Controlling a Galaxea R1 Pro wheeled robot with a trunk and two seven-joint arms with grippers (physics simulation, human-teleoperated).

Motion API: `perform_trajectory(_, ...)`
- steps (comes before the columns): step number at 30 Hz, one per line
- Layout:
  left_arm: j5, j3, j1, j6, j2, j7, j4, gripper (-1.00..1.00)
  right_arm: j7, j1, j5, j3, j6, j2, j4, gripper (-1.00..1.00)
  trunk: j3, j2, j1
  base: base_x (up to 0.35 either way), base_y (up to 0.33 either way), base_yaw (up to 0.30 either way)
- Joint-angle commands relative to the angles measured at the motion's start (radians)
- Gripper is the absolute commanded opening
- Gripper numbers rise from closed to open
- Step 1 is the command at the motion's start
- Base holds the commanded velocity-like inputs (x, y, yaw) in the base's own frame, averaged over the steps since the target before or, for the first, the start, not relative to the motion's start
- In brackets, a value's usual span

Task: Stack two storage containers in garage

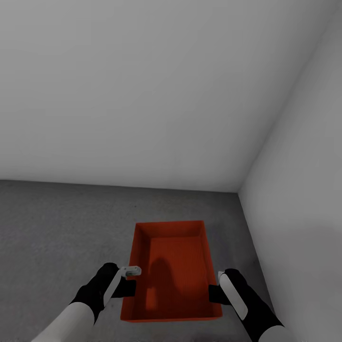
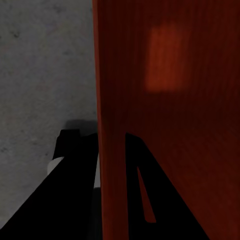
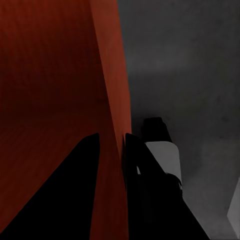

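Note:
One orange-red storage container (image 1: 171,266) hangs low over the garage's dark grey concrete floor (image 1: 57,223), open side up and empty, in the corner of the room. My left gripper (image 1: 130,285) is shut on its left side wall, one finger inside and one outside. My right gripper (image 1: 213,292) clamps the right side wall the same way. In the left wrist view the gripper (image 2: 107,145) straddles the red wall (image 2: 170,100). In the right wrist view the gripper (image 3: 112,142) pinches the container's wall (image 3: 50,100). Whether the bin touches the floor I cannot tell.
A plain grey-white wall (image 1: 142,95) stands straight ahead and a second wall (image 1: 304,166) closes in on the right, meeting in a corner just beyond the bin. Speckled concrete floor (image 2: 45,75) stretches away to the left.

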Motion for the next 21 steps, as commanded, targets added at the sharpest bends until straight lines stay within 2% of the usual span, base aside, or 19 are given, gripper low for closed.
perform_trajectory(1,0.015,0.002,0.0,0.004,0.0,0.005,-0.002,-1.0,-0.007,-0.001,-0.025,-0.001,-0.005,0.0,-0.001,-1.0,-0.002,-0.001,0.0,0.0,0.0,0.0)
perform_trajectory(12,0.015,0.002,0.0,0.004,0.0,0.005,-0.002,-1.0,-0.007,-0.001,-0.025,-0.001,-0.005,0.0,-0.001,-1.0,-0.007,-0.001,0.0,0.0,0.0,0.0)
perform_trajectory(21,0.015,0.002,0.0,0.004,0.0,0.004,-0.002,-1.0,-0.007,-0.001,-0.025,-0.001,-0.005,0.0,-0.002,-1.0,-0.035,-0.064,0.034,0.0,0.0,0.0)
